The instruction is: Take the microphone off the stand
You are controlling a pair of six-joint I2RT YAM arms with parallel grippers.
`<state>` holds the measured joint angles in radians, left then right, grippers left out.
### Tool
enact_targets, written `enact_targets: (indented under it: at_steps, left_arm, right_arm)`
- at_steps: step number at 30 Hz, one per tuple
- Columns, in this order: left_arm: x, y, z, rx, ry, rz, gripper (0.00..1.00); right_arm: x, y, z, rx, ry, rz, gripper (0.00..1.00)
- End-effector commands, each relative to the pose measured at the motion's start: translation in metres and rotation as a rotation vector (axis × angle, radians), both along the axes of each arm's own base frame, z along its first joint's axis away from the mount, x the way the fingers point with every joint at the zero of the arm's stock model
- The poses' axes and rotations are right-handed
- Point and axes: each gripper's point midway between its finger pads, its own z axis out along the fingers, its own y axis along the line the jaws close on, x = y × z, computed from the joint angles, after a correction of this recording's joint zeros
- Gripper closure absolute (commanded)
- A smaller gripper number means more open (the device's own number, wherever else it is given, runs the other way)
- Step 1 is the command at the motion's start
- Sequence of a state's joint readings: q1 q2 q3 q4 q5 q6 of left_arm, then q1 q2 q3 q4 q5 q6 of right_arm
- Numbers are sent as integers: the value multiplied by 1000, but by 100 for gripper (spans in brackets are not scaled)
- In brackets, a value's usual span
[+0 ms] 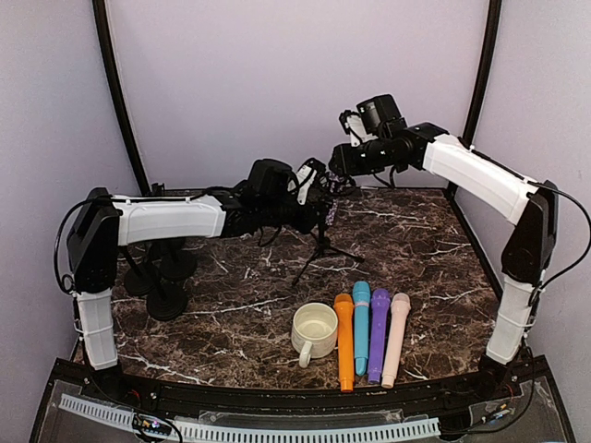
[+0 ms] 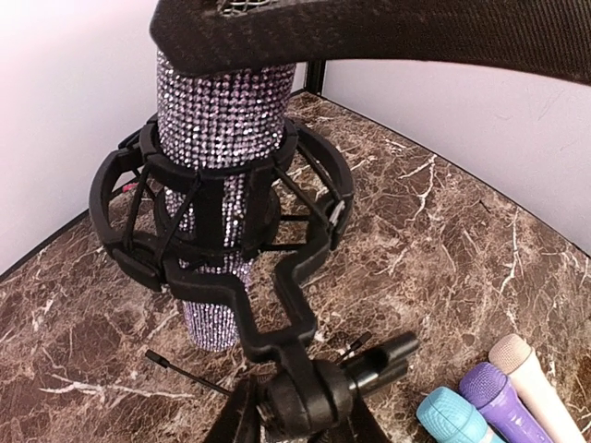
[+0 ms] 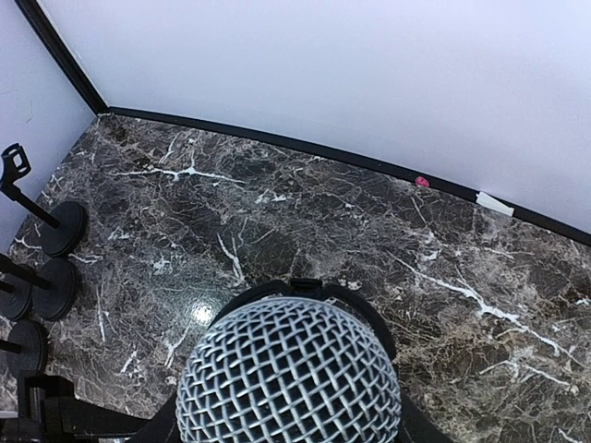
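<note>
Left end effector (image 1: 310, 199): closed, at stand joint beside shock mount; whether it grips cannot be told.
Microphone: upright in shock mount (image 2: 120, 189) on stand (image 1: 323, 251), desk (image 1: 416, 240) centre.
Right end effector (image 1: 334, 175): above microphone head; about half open.

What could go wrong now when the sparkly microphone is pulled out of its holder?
1. The microphone sits deep in the shock mount; pulling may lift or tip the small tripod stand.
2. A falling stand could hit the cup and the coloured microphones lying close in front.
</note>
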<state>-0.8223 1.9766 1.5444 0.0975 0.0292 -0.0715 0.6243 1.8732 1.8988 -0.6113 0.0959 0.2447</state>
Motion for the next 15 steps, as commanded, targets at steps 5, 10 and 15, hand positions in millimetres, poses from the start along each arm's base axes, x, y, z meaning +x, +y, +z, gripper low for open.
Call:
enact_targets:
  at_steps: [5, 10, 15]
  left_arm:
    - [5, 20, -2, 28, 49, 72, 100]
    - [4, 21, -11, 46, 59, 69, 100]
    - [5, 21, -22, 67, 70, 70, 100]
  right_arm:
    - [-15, -19, 102, 148, -209, -38, 86]
    - [-21, -21, 110, 170, -217, -35, 86]
    - [-25, -24, 120, 191, -229, -36, 86]
